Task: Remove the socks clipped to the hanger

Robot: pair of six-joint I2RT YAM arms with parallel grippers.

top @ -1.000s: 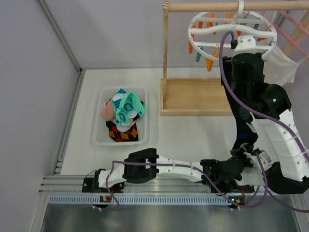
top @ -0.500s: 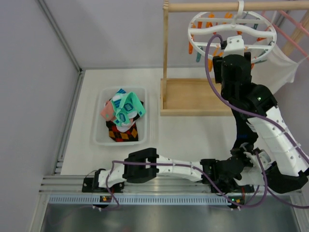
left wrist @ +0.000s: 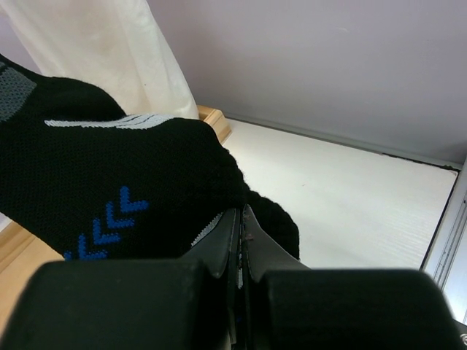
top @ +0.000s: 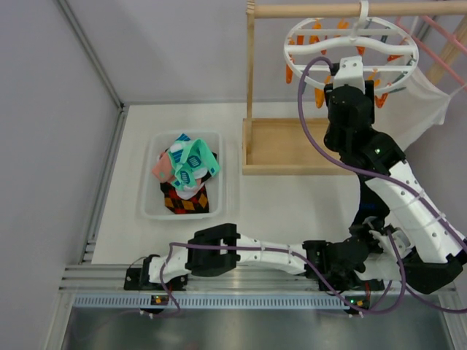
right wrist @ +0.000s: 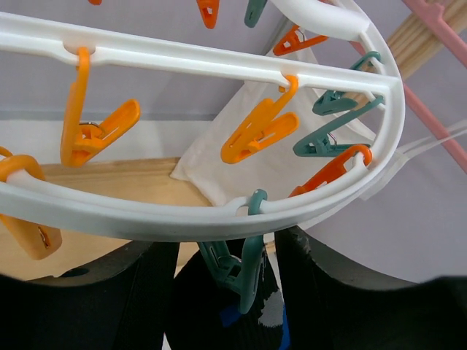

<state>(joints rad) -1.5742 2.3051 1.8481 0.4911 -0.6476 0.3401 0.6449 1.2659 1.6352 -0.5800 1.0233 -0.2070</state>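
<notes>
Far right, one knitted black sock (right wrist: 191, 306) hangs from a teal peg (right wrist: 237, 270) on the round white plastic hanger (right wrist: 146, 219), between the wide-apart right fingers (right wrist: 343, 292) (gripping nothing). The left fingers (left wrist: 219, 248) are pressed together, a second black sock (left wrist: 109, 182) just beside them.

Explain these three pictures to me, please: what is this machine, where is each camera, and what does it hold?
These are two robot arms bolted to a table. The overhead picture looks down on both. The left arm lies low. The right arm reaches up to a round white hanger with pegs. A white tub holds a pile of socks. The other two pictures come from a camera on each wrist. The left gripper is shut on a black sock. The right gripper is open around a teal peg that carries a clipped sock.
</notes>
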